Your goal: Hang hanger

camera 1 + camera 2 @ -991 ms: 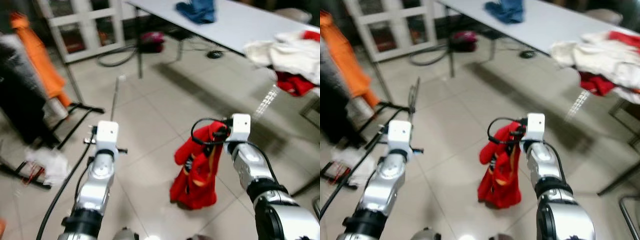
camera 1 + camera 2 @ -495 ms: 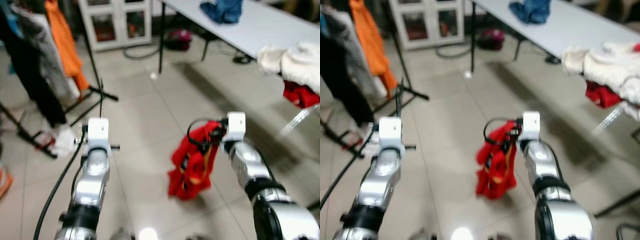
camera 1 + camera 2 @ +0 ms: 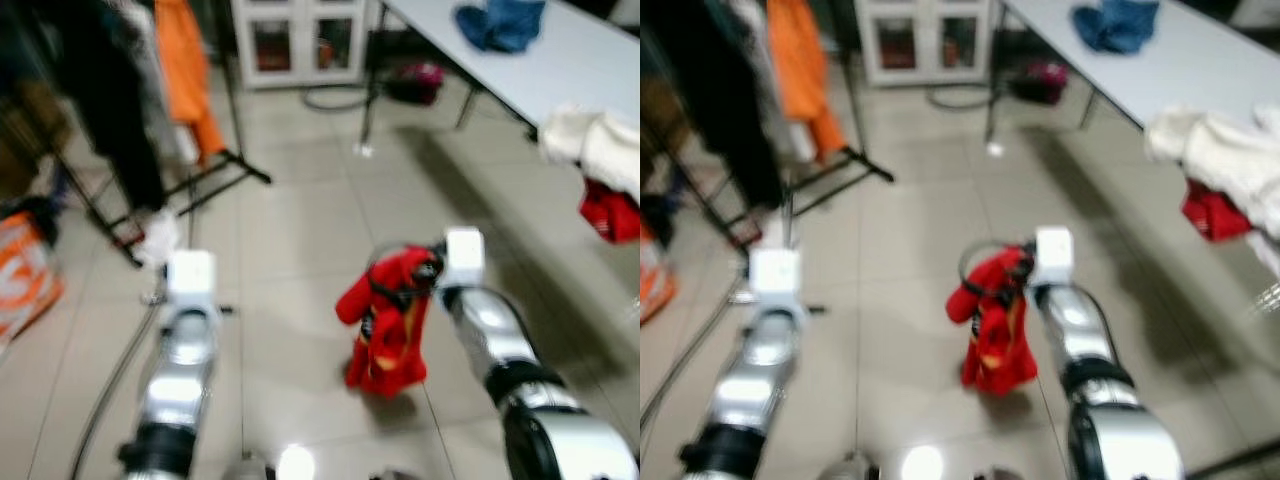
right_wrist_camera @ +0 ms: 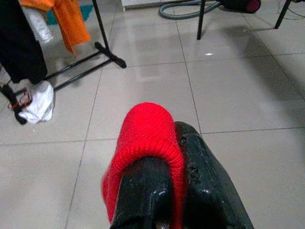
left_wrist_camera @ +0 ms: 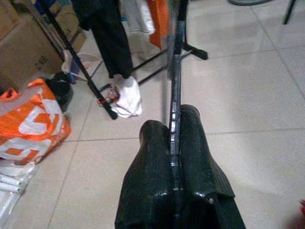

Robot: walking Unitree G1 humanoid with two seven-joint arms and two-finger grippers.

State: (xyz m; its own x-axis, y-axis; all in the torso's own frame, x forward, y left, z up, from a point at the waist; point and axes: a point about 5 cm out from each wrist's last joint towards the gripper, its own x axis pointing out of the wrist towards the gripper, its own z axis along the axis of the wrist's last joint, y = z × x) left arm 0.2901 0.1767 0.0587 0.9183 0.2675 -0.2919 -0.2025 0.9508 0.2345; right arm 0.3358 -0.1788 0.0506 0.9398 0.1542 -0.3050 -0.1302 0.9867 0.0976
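Observation:
My right gripper (image 3: 430,272) is shut on a red garment (image 3: 385,325), which hangs from the fingers above the tiled floor. In the right wrist view, red cloth (image 4: 147,131) is wrapped over one black finger (image 4: 202,162) and pinched between both. My left gripper (image 5: 172,131) is shut on a thin dark hanger (image 5: 175,71) that points toward the clothes rack (image 3: 215,180). The rack holds an orange garment (image 3: 185,60) and dark clothes (image 3: 105,90) at the far left.
A long white table (image 3: 570,75) runs along the right, carrying a blue garment (image 3: 500,22) and a pile of white clothes (image 3: 595,140). An orange bag (image 3: 25,285) and a white cloth (image 5: 127,98) lie by the rack's legs. A white cabinet (image 3: 300,40) stands at the back.
The camera has swung toward the rack, which now shows more fully on the left, and the picture is blurred. Both grippers keep the same hold.

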